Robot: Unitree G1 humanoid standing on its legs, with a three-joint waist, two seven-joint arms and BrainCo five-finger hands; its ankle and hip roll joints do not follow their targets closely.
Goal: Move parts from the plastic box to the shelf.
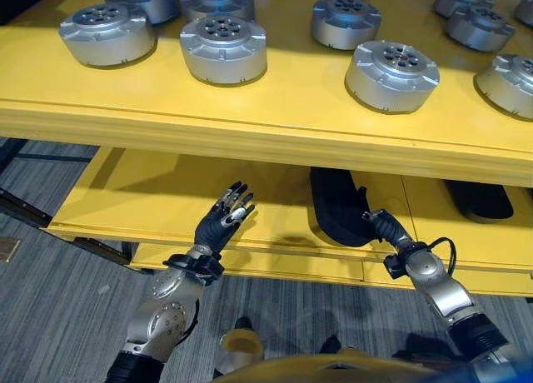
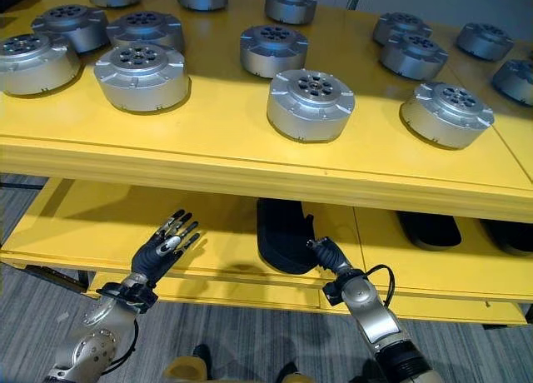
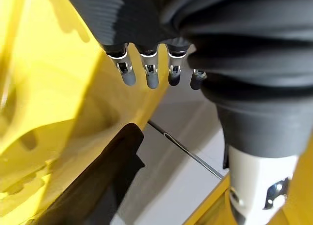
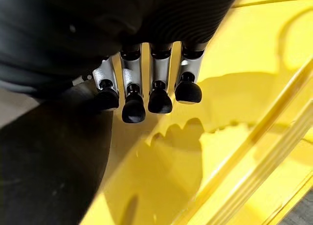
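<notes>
We see the left robot hand (image 1: 223,221) fingers spread, empty, over the lower shelf (image 1: 150,200). Right robot hand (image 1: 385,226) fingers curled, empty, beside a black tray (image 1: 337,204). Round metal parts (image 1: 391,75) sit on the top shelf (image 1: 275,108).

What you can't see or can't settle at this moment

The upper shelf board (image 1: 250,125) covers the back of the lower shelf (image 1: 150,200), so the black object (image 2: 283,233) just beyond your right hand's (image 2: 329,254) fingertips is cut off at its far end and you can't tell what it is. Your right wrist view shows fingers (image 4: 132,105) bent downward, but the thumb is out of sight. Past your left hand's (image 1: 223,221) fingers (image 3: 149,78), a dark shape (image 3: 98,181) runs off the picture's edge. Several silver parts (image 1: 391,75) are cropped at the picture's borders.
</notes>
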